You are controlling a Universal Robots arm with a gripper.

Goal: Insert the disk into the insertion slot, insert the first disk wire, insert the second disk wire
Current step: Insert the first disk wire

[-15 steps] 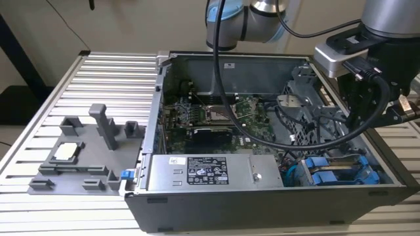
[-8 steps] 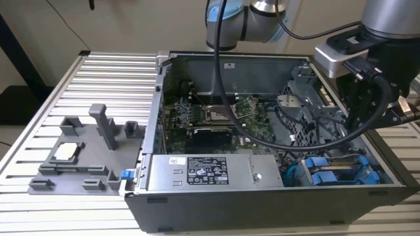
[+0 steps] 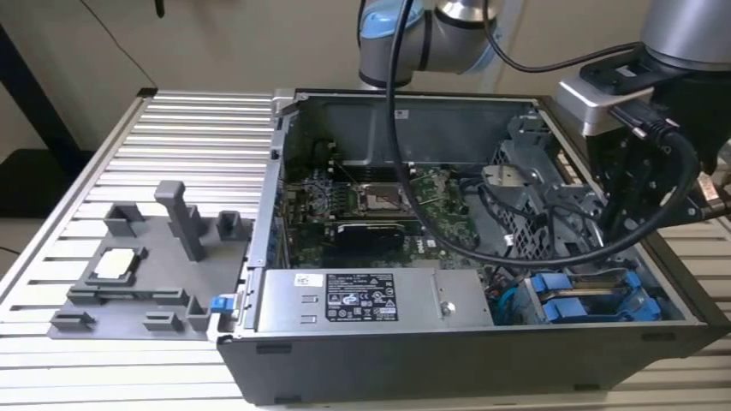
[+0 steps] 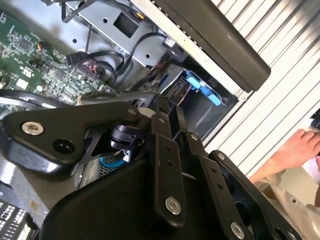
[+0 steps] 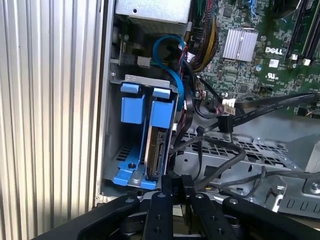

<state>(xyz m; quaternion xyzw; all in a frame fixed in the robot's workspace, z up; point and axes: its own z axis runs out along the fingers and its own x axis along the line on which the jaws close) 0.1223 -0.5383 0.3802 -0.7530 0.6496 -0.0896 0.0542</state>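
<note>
Black hand (image 5: 176, 181) just beside half-hidden disk (image 5: 157, 150) in insertion slot (image 5: 145, 80)

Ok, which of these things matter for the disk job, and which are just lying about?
Job: gripper; disk in its blue carrier, standing in the insertion slot; loose black cables beside it, probably the disk wires.
Lying about: power-supply box; motherboard; grey fixture on the slatted table; a person's hand.

2 wrist views, close on insertion slot (image 5: 112, 145)
</note>
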